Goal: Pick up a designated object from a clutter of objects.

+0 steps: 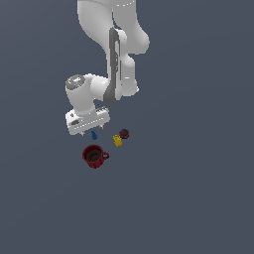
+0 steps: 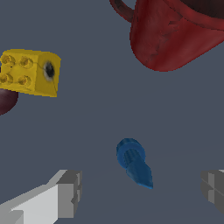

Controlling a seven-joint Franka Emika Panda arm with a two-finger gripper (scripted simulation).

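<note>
The blue peg (image 2: pixel 133 163) lies on the grey floor between my two fingers, touching neither; it also shows in the exterior view (image 1: pixel 94 135) just below my hand. My gripper (image 2: pixel 140 190) is open, its jaws wide apart on either side of the peg, one grey pad (image 2: pixel 70 192) on one side and the other (image 2: pixel 213 189) at the frame edge. In the exterior view the gripper (image 1: pixel 89 133) hangs low over the peg. The red mug (image 1: pixel 94 156) with a dark inside stands close by, also seen in the wrist view (image 2: pixel 175 35).
A yellow studded block (image 2: pixel 30 72) and a dark maroon round piece (image 2: pixel 6 100) lie beside each other a little away from the peg; in the exterior view the block (image 1: pixel 117 141) and the maroon piece (image 1: pixel 124 133) sit to the peg's right.
</note>
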